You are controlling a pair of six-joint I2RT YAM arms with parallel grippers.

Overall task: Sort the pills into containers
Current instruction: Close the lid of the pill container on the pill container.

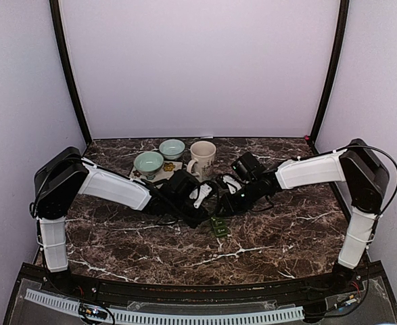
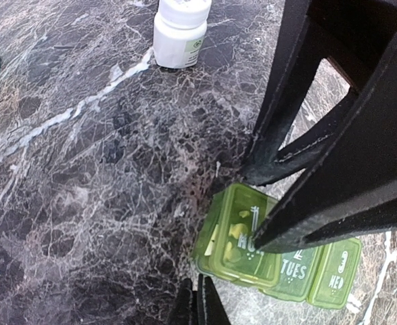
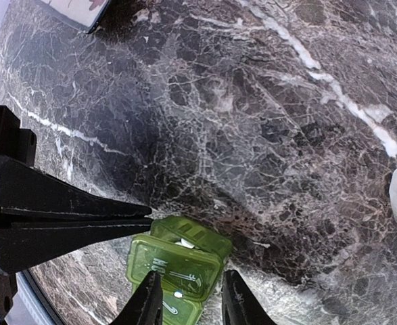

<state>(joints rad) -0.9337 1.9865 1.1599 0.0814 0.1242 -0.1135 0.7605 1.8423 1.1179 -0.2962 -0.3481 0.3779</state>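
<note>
Released right pincer (image 3: 191, 273) hangs over the green pill box (image 3: 178, 257); left wrist view alone shows yellow pills (image 2: 239, 231), clenched left pincer (image 2: 194, 288) at 6 o'clock.

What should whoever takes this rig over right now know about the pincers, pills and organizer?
Left pincer: shut, nothing visible in it, tip beside the green pill organizer.
Right pincer: open, over the organizer's MON end.
White bottle: upright, apart from the organizer.
Done: yellow pills show in the MON cell.
To do: TUES and WED lids look closed, contents unseen.
</note>
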